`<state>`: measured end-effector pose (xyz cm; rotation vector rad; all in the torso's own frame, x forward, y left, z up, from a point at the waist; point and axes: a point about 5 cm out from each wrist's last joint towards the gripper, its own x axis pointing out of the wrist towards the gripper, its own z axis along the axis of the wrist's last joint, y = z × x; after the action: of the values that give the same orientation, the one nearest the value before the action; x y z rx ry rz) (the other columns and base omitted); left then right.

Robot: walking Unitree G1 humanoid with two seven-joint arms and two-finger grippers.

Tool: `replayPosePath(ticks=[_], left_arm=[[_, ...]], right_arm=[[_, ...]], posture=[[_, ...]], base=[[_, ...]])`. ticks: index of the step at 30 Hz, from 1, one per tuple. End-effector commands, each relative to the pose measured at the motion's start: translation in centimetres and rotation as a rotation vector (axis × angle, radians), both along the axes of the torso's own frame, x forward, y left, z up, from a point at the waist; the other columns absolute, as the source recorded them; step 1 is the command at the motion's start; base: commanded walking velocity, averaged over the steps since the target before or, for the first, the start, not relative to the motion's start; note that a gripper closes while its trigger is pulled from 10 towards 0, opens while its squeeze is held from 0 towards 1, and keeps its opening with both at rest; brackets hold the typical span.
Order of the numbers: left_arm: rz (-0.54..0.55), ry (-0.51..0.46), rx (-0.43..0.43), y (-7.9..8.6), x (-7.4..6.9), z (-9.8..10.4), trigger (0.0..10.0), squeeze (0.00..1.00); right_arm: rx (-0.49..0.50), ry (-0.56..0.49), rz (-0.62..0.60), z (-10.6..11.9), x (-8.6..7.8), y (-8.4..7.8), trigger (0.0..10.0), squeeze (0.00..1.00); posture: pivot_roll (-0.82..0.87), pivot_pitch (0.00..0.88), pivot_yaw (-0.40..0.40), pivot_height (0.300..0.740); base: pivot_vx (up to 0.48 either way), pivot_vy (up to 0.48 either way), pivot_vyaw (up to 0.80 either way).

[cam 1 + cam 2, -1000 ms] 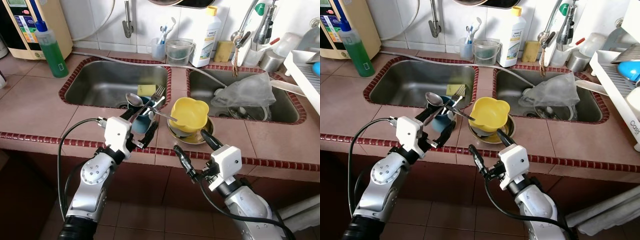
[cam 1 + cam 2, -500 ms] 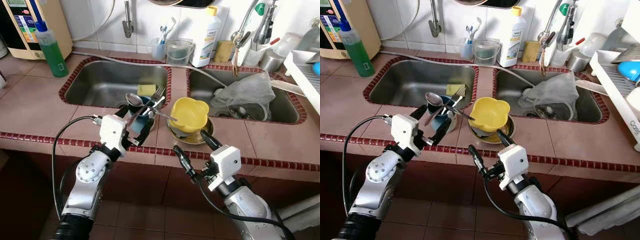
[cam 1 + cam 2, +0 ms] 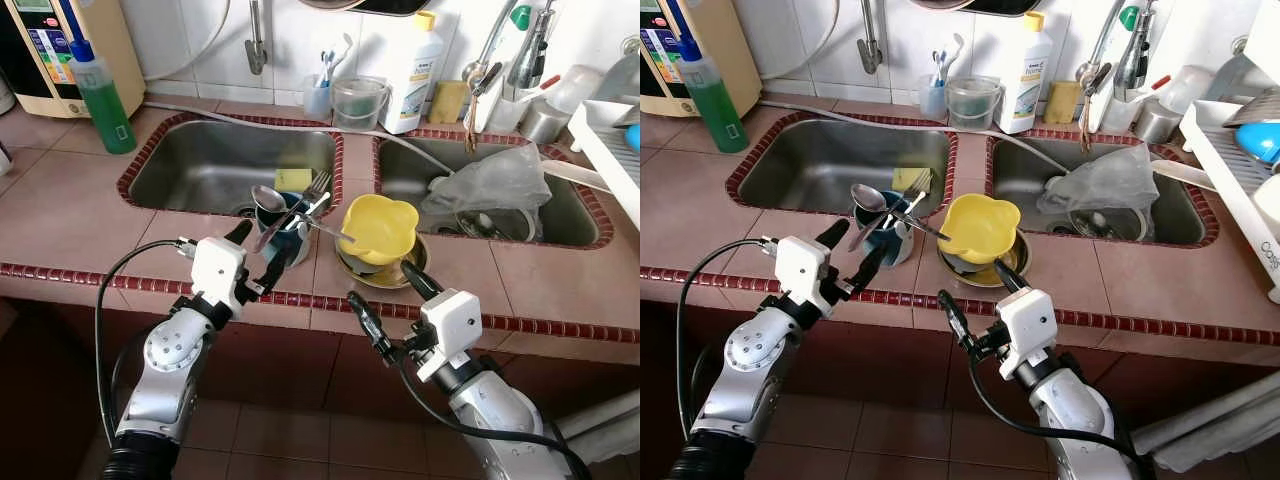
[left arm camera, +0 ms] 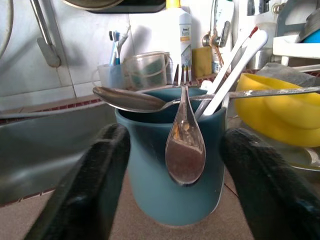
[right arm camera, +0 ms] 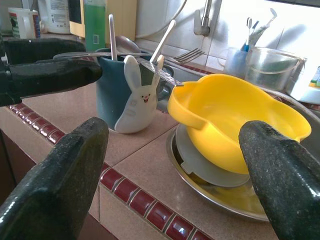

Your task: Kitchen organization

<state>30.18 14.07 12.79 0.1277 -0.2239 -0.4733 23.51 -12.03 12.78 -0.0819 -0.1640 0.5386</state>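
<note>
A blue cup [image 3: 287,238] with a white bunny on its side stands on the tiled counter in front of the left sink. It holds spoons, a fork [image 3: 316,186] and white utensils. My left gripper [image 3: 257,252] is open just in front of the cup, its fingers [image 4: 100,180] spread wider than the cup [image 4: 167,170] and not touching it. To the cup's right a yellow bowl [image 3: 378,226] sits stacked on plates [image 3: 385,276]. My right gripper [image 3: 388,298] hangs open off the counter's front edge, before the bowl [image 5: 235,117], holding nothing.
Two steel sinks [image 3: 200,165] lie behind the cup; a sponge [image 3: 292,179] is in the left one, a plastic bag [image 3: 490,180] in the right. A green soap bottle [image 3: 101,98], a detergent bottle [image 3: 412,75] and a dish rack [image 3: 608,140] stand around.
My left gripper has drawn back and to the left from around the cup toward the counter's front edge. The cup, bowl and right arm have stayed put.
</note>
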Motion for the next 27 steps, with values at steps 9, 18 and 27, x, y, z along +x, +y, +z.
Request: replayPosePath(ticks=[9, 18, 27], left_arm=[[0.001, -0.013, 0.002, 0.03, 0.16, 0.18, 0.0, 0.0], [-0.005, -0.018, 0.004, -0.08, 0.32, 0.35, 0.0, 0.0], [-0.005, -0.023, 0.015, -0.16, 0.41, 0.52, 10.0, 0.0]], right_arm=[[0.0, -0.017, 0.0, 0.58, 0.21, -0.05, 10.0, 0.0], [0.0, -0.019, -0.004, 0.58, 0.3, 0.0, 10.0, 0.0], [0.0, -0.018, -0.003, 0.56, 0.35, 0.03, 10.0, 0.0]], posture=[[-0.09, 0.08, -0.019, 0.74], [-0.09, 0.078, -0.016, 0.74], [-0.09, 0.079, -0.017, 0.74]], base=[[0.0, 0.0, 0.0], [0.0, 0.0, 0.0], [0.0, 0.0, 0.0]])
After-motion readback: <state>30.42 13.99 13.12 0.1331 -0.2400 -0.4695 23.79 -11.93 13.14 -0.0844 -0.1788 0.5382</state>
